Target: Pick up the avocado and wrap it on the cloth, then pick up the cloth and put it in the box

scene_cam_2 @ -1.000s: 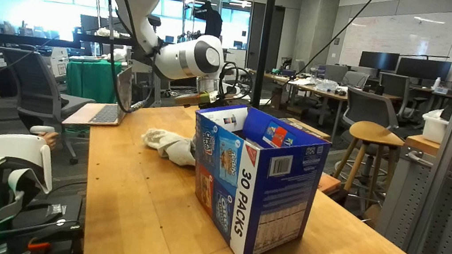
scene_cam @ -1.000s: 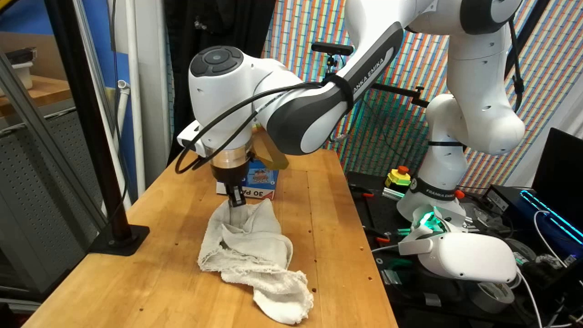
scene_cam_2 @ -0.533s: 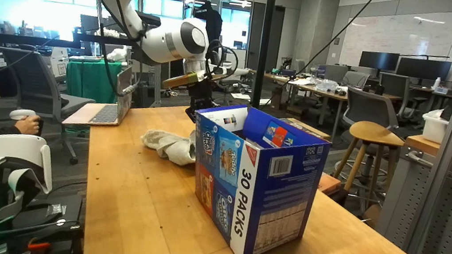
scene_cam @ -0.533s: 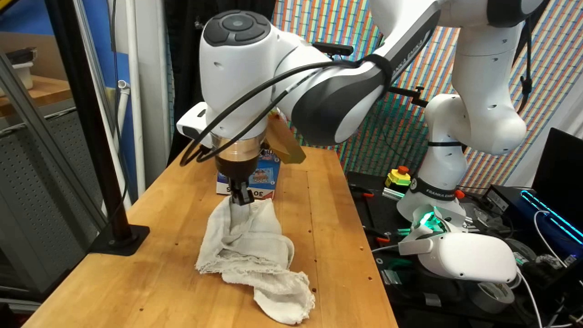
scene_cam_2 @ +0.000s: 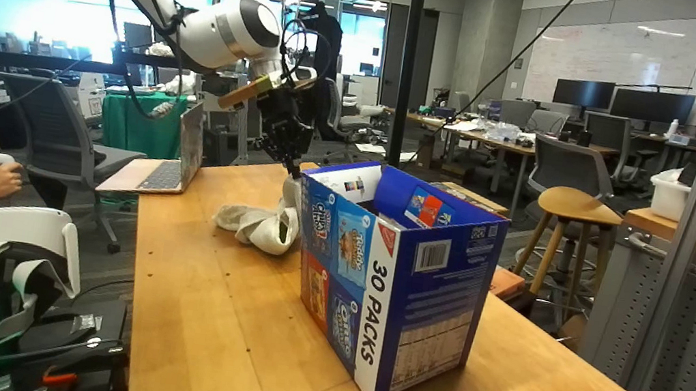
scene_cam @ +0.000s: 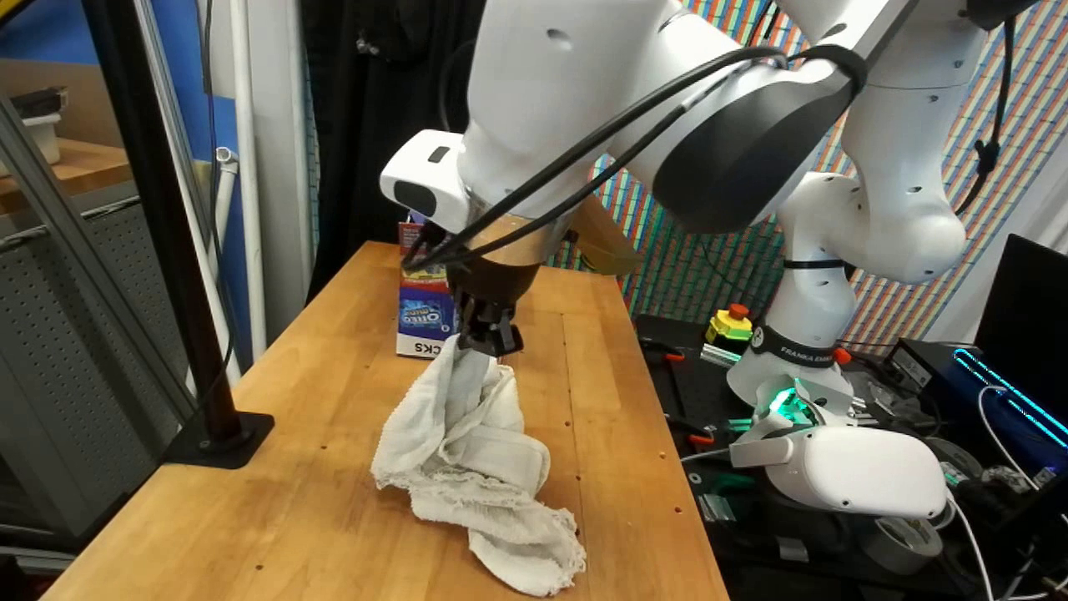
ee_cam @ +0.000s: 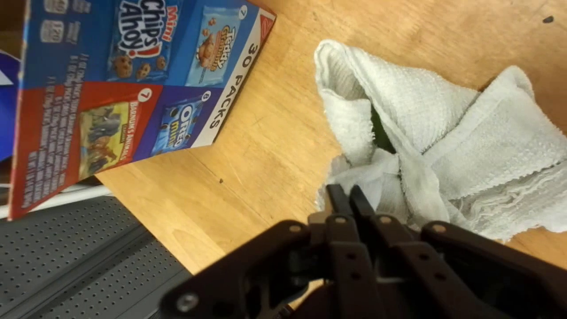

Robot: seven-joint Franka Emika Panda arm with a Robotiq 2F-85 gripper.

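Pinching, my black two-fingered gripper [ee_cam: 348, 191] holds a raised end of the wrinkled off-white fabric cloth [ee_cam: 416, 102] near an upright blue cardboard box [scene_cam_2: 444, 293]. Between the folds, the green avocado [ee_cam: 381, 131] partly shows.

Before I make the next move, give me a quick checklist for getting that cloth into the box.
1. Gripper shut on the cloth: ok, a raised part is pinched.
2. Avocado fully covered: not ok, green shows through a gap in the folds.
3. The cloth off the table: not ok, much of it lies there.
4. Box upright, top open: ok.
5. Avocado secure for lifting: cannot tell, it is mostly hidden.
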